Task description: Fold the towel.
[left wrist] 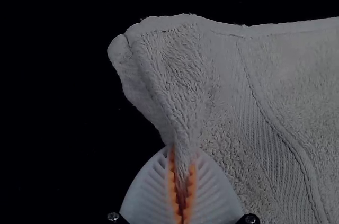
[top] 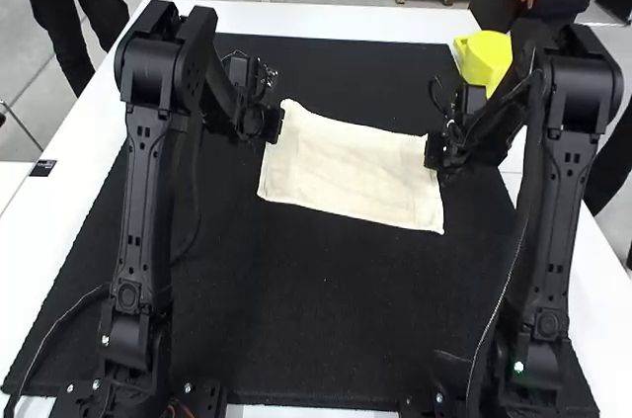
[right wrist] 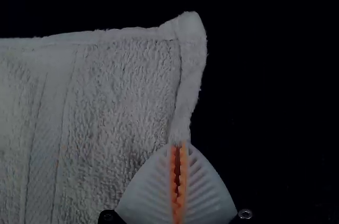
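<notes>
High view: note a cream towel (top: 346, 171) on the black mat (top: 316, 319), laid out in a single broad panel between the arms, slightly askew, with no telling whether folded already or one layer thick. Left wrist view: find the left gripper (left wrist: 183, 151) clamped on the side edge just beside the far corner, with cloth drawn up into a ridge between the fingers. Right wrist view: find the right gripper (right wrist: 179, 143) pinched together on the opposite side hem, also just beside a far corner. Judge both grips as suited to bringing the far edge over to the near one. Recommended: raise both corners together, at matched height and pace; keep light, even tension across the span to avoid sagging; square up the slant before laying down; match corner to corner, then release only with cloth fully supported. Watch the right hem in particular, likely a shallow bite and prone to slipping. Further out, record a yellow object (top: 484, 60) on the white table (top: 296, 16), beyond the right gripper and apart from the work.
</notes>
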Robot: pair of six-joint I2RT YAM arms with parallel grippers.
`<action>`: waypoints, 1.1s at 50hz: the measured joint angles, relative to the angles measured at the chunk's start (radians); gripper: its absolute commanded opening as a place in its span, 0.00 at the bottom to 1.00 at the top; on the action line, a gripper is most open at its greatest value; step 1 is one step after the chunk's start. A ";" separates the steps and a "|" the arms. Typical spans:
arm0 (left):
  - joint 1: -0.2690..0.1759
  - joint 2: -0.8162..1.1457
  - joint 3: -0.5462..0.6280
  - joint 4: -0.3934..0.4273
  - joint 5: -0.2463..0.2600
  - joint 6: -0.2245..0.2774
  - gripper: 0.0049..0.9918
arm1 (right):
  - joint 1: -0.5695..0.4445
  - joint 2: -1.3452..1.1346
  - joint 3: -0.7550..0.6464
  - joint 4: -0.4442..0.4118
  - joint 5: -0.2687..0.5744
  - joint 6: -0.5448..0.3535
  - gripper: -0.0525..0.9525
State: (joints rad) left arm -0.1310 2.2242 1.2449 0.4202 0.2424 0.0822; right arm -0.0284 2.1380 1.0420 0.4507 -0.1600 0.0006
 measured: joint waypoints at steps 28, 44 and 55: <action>0.000 0.000 0.000 -0.004 0.013 -0.018 0.02 | -0.086 -0.079 -0.031 -0.019 -0.084 0.006 0.02; 0.000 -0.089 -0.031 -0.044 0.012 -0.019 0.02 | -0.088 -0.157 -0.064 -0.069 -0.114 0.008 0.02; 0.000 -0.174 -0.058 -0.079 0.012 -0.019 0.02 | -0.095 -0.228 -0.068 -0.142 -0.146 0.008 0.02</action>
State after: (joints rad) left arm -0.1310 2.0499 1.1870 0.3408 0.2546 0.0628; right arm -0.1238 1.9102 0.9737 0.3088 -0.3058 0.0082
